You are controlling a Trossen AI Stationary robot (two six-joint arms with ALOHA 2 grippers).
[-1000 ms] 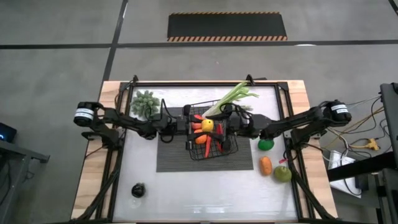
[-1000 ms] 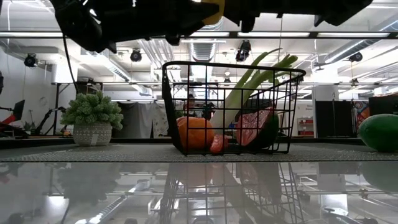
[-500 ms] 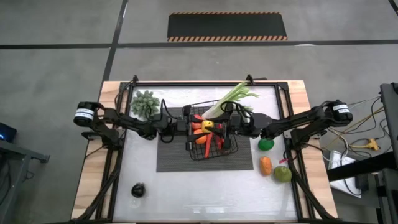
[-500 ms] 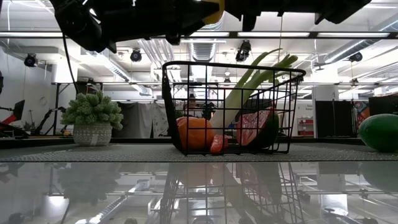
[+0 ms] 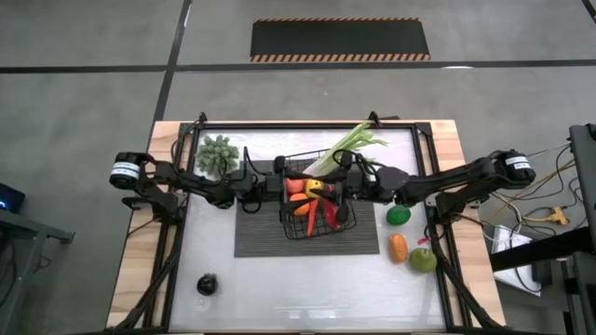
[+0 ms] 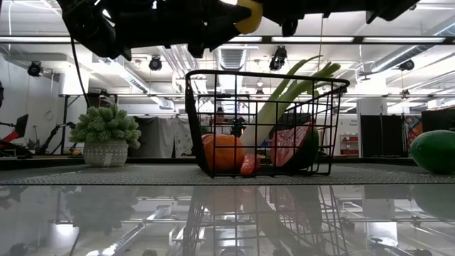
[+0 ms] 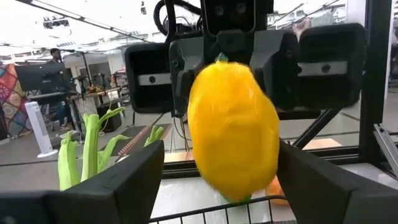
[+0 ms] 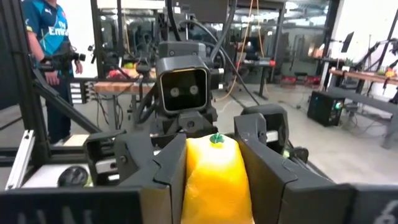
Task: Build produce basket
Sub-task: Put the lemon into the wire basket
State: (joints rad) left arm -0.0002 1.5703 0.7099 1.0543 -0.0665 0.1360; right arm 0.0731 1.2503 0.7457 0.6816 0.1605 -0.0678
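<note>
Gripping lemon (image 8: 214, 180) in my right gripper (image 5: 328, 187) above basket (image 5: 340, 216); my left gripper (image 5: 296, 187) standing open, fingers (image 7: 124, 186) clear of it.

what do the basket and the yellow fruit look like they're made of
The basket: thin black wire in an open grid, probably coated metal, since the bars look matte and you see straight through them. The yellow fruit: seemingly plastic or rubber, with a smooth, even skin, slight sheen and a small green nub on top; it sits between the right end effector's fingers above the basket.
</note>
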